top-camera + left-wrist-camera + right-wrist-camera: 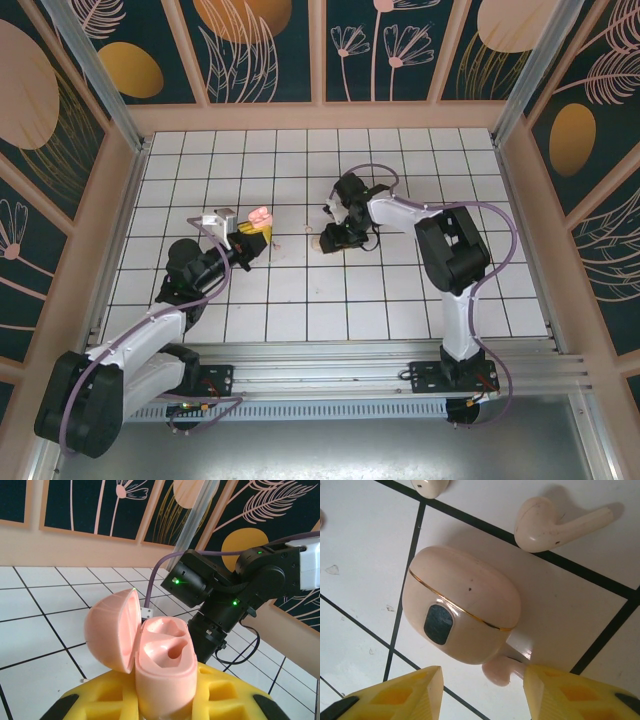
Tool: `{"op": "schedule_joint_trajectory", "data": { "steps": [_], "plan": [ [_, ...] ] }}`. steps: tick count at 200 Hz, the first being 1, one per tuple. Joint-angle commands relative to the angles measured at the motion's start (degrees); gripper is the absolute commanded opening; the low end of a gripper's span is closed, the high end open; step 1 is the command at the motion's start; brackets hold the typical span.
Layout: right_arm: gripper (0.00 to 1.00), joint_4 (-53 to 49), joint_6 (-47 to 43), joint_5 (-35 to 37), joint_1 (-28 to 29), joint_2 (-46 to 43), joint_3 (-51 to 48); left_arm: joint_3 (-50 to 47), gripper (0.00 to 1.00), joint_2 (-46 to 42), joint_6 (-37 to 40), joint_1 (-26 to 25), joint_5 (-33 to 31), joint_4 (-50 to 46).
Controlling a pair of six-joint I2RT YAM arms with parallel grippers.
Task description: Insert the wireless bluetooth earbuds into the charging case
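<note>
The salmon-pink charging case [165, 662] stands upright with its lid [107, 632] swung open to the left and two empty wells showing. My left gripper [165, 692] is shut on its base between yellow fingers [227, 697]. From above, the case [261, 216] sits at the left gripper [256, 231]. My right gripper [482, 692] hangs open low over the tiles. One pale earbud [501, 670] lies between its fingers, close against the right fingertip [555, 690]. A second earbud [555, 522] lies further off, and a third [429, 485] is cut by the frame's top edge.
A closed beige case with a dark oval centre and gold seam [462, 610] lies just beyond the right gripper's fingers, beside the near earbud. From above it is the small beige piece [318, 241] by the right gripper [335, 238]. The right arm [225, 595] stands close behind the pink case.
</note>
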Motion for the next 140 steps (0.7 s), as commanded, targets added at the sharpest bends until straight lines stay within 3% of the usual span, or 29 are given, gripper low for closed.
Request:
{"op": "schedule_joint_trajectory", "data": {
  "steps": [1, 87, 140],
  "plan": [
    [0.48, -2.54, 0.03, -1.34, 1.61, -0.82, -3.33, 1.44, 0.12, -0.48, 1.26, -0.20, 0.41, 0.20],
    [0.47, -9.05, 3.55, 0.60, 3.87, -8.31, -1.95, 1.88, 0.12, -0.58, 1.09, -0.16, 0.48, -0.12],
    [0.48, -11.49, -11.29, 12.52, 4.62, -10.01, 0.26, 2.05, 0.11, -1.20, 0.25, -0.23, 0.19, -0.51]
  ]
}}
